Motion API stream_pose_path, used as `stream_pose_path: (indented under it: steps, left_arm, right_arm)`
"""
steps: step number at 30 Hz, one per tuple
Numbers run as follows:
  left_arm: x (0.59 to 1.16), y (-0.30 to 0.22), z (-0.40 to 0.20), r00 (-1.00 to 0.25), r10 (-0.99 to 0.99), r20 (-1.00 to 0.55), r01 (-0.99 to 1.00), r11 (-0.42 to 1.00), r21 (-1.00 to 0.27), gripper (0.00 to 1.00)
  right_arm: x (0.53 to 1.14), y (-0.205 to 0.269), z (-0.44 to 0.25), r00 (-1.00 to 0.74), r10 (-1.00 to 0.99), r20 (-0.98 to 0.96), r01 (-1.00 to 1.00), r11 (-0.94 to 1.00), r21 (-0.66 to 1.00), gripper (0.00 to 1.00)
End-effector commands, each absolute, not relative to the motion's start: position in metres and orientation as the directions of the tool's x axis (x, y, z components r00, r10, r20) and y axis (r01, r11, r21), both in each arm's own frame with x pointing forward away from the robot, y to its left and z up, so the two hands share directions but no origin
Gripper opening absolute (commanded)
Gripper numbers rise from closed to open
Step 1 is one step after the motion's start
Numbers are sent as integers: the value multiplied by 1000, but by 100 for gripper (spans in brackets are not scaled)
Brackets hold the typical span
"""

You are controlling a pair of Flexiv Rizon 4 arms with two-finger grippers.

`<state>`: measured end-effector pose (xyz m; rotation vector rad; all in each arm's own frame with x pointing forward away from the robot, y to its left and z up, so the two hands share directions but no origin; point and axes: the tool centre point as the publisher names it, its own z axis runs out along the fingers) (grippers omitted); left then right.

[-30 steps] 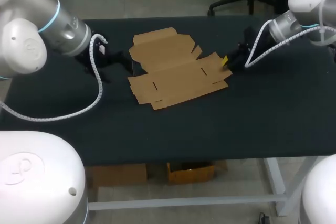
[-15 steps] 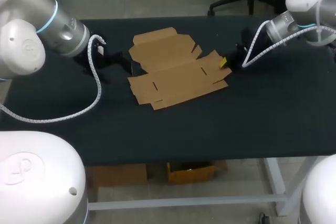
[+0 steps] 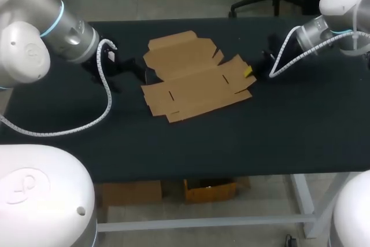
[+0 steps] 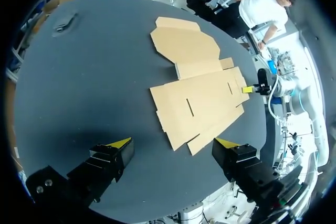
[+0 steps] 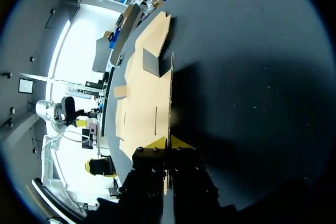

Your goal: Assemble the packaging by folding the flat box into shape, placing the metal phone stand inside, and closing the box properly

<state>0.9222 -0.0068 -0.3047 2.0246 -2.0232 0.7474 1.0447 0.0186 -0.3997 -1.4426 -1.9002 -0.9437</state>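
While the left arm [image 3: 63, 30] comes in from the left side of the black table [image 3: 289, 131], its left gripper [image 3: 134, 67] hovers above the table, just beside the left edge of the box; in the left wrist view that gripper [image 4: 173, 142] has its fingers spread wide apart, and the near corner of the cardboard pokes in between the yellow tips without touching either one, so it's holding nothing.

Moving along, the box [image 3: 193, 76] is totally flat and unfolded, plain brown cardboard lying roughly mid-table; you can see a couple of short slits cut into the big front panel and a bunch of flaps sticking out along the back and sides; from the left wrist it [image 4: 199, 87] stretches away ahead of the fingers toward the other arm.

Over on the right, the right gripper [image 3: 250, 72] is down at the box's right-hand edge — just a bit of yellow tip shows against the cardboard in the head view; the right wrist view is way clearer: the right gripper [image 5: 169, 141] has both yellow tips pinched tight together on a thin edge of the box [image 5: 142, 98], one tip on each side, with the cardboard seen edge-on running straight out ahead of the fingers; the right arm [image 3: 335, 13] reaches in from the far right corner.
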Motion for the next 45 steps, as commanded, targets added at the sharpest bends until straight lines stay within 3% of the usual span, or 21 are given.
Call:
stream_pose_path:
  steps: [1,45]
  left_arm:
    - [921,-8,-304,-55,-883,465,-974,-54,-218,100]
    - [885,-11,-291,-80,-883,463,-967,-45,-251,100]
  right_arm:
    - [1024,17,-391,-263,571,778,965,138,224,0]
    - [935,8,-396,-142,560,816,979,-40,198,0]
